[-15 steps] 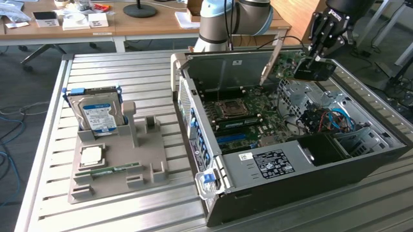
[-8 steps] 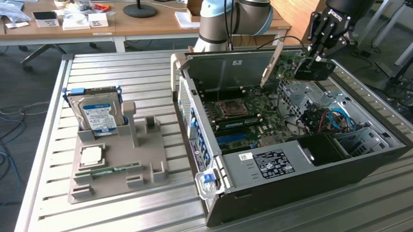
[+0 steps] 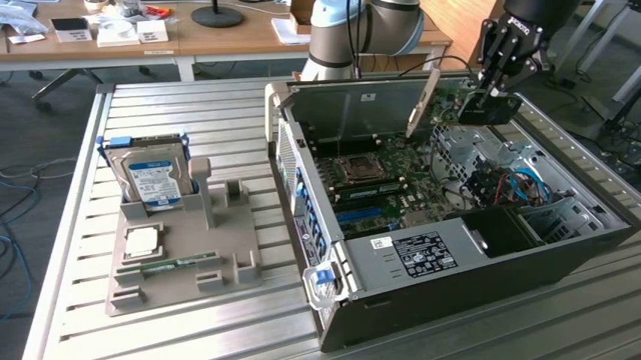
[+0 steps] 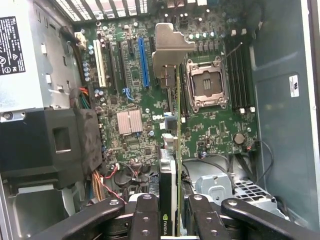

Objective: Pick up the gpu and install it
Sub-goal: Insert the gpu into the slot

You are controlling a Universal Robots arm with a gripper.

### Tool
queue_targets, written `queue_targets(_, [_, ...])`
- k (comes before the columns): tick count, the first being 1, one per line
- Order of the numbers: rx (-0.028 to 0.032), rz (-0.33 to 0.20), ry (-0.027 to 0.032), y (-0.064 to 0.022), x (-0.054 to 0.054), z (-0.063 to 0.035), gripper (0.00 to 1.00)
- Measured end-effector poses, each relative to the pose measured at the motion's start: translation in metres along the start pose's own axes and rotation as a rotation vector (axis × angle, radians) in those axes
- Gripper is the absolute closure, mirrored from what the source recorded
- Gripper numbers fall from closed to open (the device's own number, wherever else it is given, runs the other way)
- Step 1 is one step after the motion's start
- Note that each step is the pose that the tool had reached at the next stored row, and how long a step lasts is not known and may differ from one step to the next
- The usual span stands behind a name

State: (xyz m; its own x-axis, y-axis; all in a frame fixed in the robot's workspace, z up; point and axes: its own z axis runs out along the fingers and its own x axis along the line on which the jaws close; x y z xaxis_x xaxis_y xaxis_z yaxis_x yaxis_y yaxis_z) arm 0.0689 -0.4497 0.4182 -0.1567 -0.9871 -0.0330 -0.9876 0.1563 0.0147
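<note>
My gripper (image 3: 493,88) hangs over the far right corner of the open computer case (image 3: 561,255) and is shut on the gpu (image 3: 470,109). The card hangs edge-down above the motherboard (image 3: 391,176), with its silver bracket (image 3: 425,101) slanting toward the exterior view's left. In the wrist view the gpu (image 4: 172,165) shows edge-on between my two black fingers (image 4: 145,215), and its bracket (image 4: 170,47) is at the far end. It floats over the motherboard (image 4: 215,130) between the blue slot (image 4: 143,62) and the empty processor socket (image 4: 206,85). The card is above the board, not seated.
A grey parts holder (image 3: 215,225) on the slatted table carries a hard drive (image 3: 150,176), a memory stick (image 3: 170,264) and a small square chip (image 3: 140,241). The case holds a power supply (image 3: 431,251) and cable bundles (image 3: 511,187). A cluttered desk (image 3: 150,34) stands behind.
</note>
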Motion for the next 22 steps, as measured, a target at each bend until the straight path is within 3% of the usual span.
queue_targets(22, [0.0012, 0.000, -0.0002, 0.0038, 0.0005, 0.0015, 0.73])
